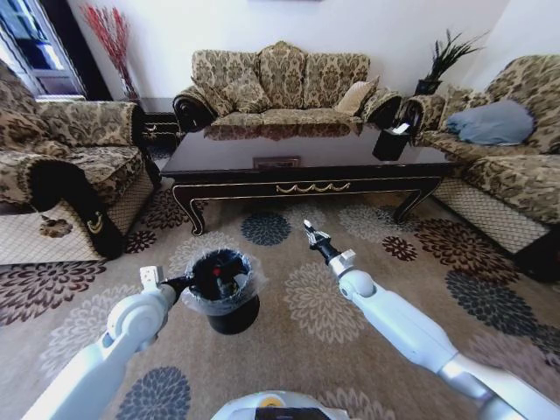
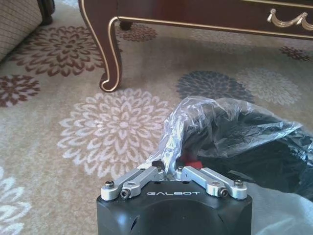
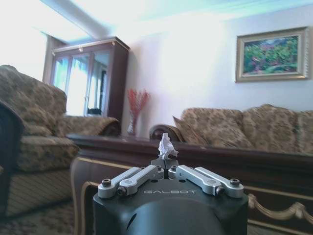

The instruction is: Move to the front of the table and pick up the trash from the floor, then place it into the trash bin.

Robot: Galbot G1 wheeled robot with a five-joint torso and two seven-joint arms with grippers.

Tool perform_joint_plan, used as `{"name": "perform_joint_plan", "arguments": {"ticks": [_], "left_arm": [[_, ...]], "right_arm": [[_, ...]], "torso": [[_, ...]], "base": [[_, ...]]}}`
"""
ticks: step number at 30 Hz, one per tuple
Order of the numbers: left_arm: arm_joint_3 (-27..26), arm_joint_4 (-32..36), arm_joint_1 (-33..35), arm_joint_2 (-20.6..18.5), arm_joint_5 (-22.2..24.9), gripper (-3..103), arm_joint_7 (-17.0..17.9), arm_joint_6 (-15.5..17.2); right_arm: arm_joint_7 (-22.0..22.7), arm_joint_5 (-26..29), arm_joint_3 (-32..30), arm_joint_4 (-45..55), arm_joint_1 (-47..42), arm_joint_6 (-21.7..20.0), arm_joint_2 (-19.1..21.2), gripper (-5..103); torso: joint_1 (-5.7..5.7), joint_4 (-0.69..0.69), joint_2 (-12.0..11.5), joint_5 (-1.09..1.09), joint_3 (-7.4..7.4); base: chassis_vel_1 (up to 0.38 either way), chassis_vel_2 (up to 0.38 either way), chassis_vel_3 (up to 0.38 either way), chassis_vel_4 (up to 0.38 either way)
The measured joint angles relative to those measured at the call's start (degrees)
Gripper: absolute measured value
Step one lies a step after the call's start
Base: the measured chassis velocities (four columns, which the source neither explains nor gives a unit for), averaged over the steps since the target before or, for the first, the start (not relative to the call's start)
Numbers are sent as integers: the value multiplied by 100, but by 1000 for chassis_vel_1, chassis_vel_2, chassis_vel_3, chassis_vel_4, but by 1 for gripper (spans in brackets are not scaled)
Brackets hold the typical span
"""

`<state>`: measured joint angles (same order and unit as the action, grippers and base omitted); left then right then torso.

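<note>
Currently the left gripper sits at the near-left rim of the trash bin, its jaws closed down on the clear liner bag; the left wrist view shows the crinkled plastic pinched between the fingertips, with something red just inside the bin. The bin stands on the floor in front of the table, well apart from it. Risk here: any pull from this arm could drag the liner off the rim or tip the light bin, since the grip is on film, not on the bucket wall. To the right, the right gripper is raised above the carpet between bin and table, tilted upward, jaws nearly shut on a tiny white scrap that juts out past the fingertips. Hold looks marginal: only the scrap's lower edge seems caught, so it could slip or flutter free during the swing toward the bin and land outside the liner opening.
</note>
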<state>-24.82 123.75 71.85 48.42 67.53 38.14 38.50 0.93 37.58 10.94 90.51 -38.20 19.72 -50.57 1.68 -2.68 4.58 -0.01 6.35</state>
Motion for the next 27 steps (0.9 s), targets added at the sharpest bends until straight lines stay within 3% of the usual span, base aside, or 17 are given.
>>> {"name": "perform_joint_plan", "arguments": {"ticks": [6, 11, 19, 27], "left_arm": [[434, -244, -502, -23, 120, 4, -48, -80], [786, -474, -959, -42, 177, 4, -109, -108], [1120, -663, -1370, 43, 280, 4, -165, -159], [983, -625, -1535, 45, 431, 4, -189, -203]], "right_arm": [[-364, 338, 307, 867, 166, 209, 66, 0], [-624, 374, 669, 1151, 345, 321, 37, 0], [-777, 31, 1296, 877, 398, 504, -167, 0], [-835, -171, 1592, 318, 478, 618, -373, 0]], "torso": [[0, -5, 0, 0, 0], [0, 0, 0, 0, 0], [0, -3, 0, 0, 1], [0, -4, 0, 1, 1]], "base": [[0, 0, 0, 0], [0, 0, 0, 0], [0, 0, 0, 0], [0, 0, 0, 0]]}}
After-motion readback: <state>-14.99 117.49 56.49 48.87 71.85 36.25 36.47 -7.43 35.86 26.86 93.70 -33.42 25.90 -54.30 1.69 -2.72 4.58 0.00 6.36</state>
